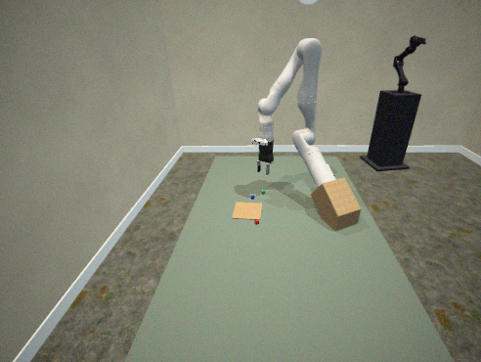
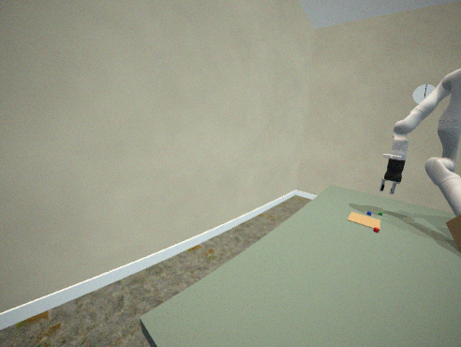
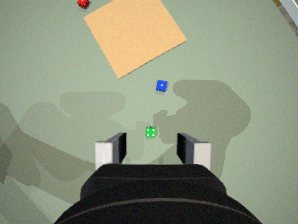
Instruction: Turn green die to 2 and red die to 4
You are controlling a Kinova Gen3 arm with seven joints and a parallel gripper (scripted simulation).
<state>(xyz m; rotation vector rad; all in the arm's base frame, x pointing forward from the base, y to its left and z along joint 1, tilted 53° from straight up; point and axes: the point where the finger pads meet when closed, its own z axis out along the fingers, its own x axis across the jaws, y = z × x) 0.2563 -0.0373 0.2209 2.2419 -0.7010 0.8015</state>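
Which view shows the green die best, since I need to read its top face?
The wrist view: it looks down on the green die, showing four pips on top. The top view shows it as a small green spot beyond the mat; the exterior view likewise, pips unreadable.

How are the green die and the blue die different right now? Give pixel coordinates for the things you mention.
The green die point(image 1: 263, 192) point(image 2: 380, 214) point(image 3: 151, 132) shows four dots on top, while the blue die point(image 1: 252, 197) point(image 2: 369, 213) point(image 3: 161, 85) shows one. The blue die is nearer the mat point(image 1: 247, 210) point(image 2: 364, 220) point(image 3: 135, 37) than the green die is. Both are off the mat.
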